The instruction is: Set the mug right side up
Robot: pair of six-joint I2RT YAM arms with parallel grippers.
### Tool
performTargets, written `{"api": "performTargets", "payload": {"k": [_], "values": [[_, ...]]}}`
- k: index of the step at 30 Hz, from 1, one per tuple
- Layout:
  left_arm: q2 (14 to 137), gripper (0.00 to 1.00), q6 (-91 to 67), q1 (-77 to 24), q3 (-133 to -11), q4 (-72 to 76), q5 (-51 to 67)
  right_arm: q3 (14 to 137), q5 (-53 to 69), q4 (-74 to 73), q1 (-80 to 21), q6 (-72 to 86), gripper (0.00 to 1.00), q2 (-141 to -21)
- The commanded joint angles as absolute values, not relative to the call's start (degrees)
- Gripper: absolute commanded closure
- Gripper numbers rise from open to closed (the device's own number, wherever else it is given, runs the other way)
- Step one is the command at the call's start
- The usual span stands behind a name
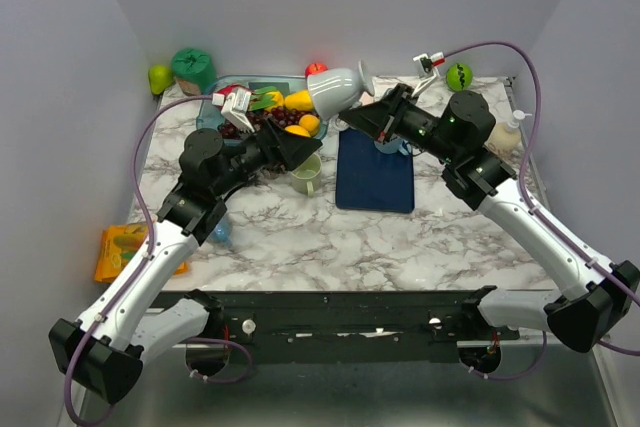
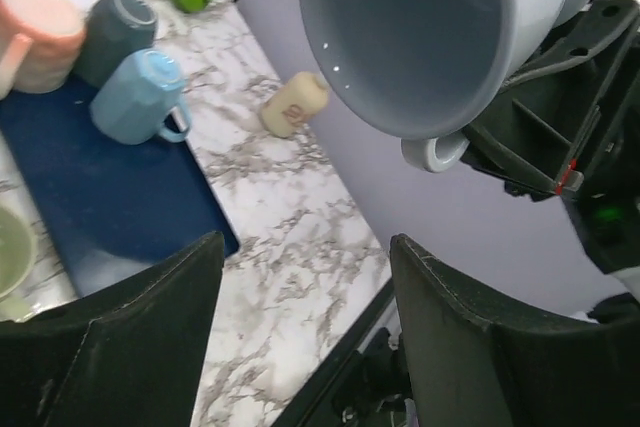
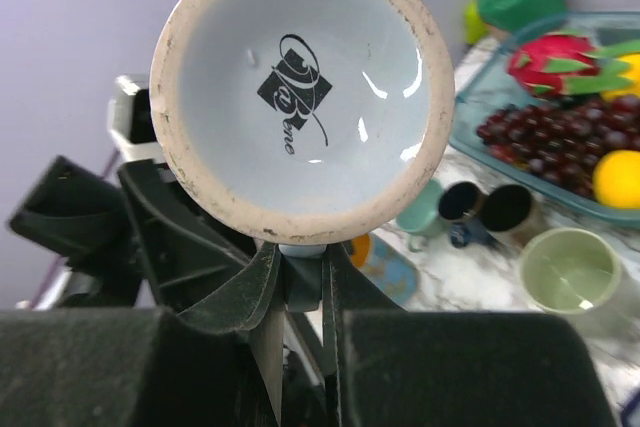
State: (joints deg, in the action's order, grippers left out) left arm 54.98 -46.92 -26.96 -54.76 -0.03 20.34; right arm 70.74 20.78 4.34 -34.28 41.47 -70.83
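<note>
the mug (image 1: 335,90) was off the table, held in the air above the back of the marble top, between the fruit tray (image 1: 215,112) and the blue mat (image 1: 375,172). it lay on its side: its long axis ran roughly across the table, with the open mouth turned toward the left arm and tipped a little downward, and the printed base turned toward the right arm's wrist. the right gripper (image 1: 362,119) had its fingers pinched nearly together on the handle (image 2: 435,152), which sat under the body, so the mug hung from that one grip. the left gripper (image 1: 300,150) stood just beside and below the rim, its fingers (image 2: 150,317) spread wide with nothing between them, and its wrist view looked straight into the hollow of the mug. both arms were close, but only the right had hold. judging from this, righting the mug depended on swinging the mouth upward, either by a roll of the right wrist or by the left fingers taking the rim that faced them.
</note>
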Motion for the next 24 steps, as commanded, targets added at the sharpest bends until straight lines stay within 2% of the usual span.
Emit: {"api": "performTargets", "payload": {"k": [1, 10, 11, 19, 24], "values": [[55.5, 0.25, -52.7, -27.2, -55.8, 15.6, 30.0, 71.0, 26.3, 16.8, -35.6, 48.7, 0.99, -69.6], [56.2, 0.25, -54.3, -28.5, -56.3, 20.7, 30.6, 71.6, 27.8, 21.8, -37.1, 52.2, 0.99, -71.1], [56.2, 0.3, -54.8, -28.6, -56.3, 21.4, 30.6, 71.5, 27.8, 22.0, -37.1, 52.4, 0.99, -71.5], [57.8, 0.42, -58.2, -28.7, -56.8, 22.9, 28.0, 70.7, 28.7, 25.5, -38.5, 52.2, 0.99, -72.9], [58.4, 0.55, -59.6, -28.7, -57.1, 22.4, 26.6, 69.3, 29.6, 27.7, -39.1, 52.2, 0.99, -73.2]]}}
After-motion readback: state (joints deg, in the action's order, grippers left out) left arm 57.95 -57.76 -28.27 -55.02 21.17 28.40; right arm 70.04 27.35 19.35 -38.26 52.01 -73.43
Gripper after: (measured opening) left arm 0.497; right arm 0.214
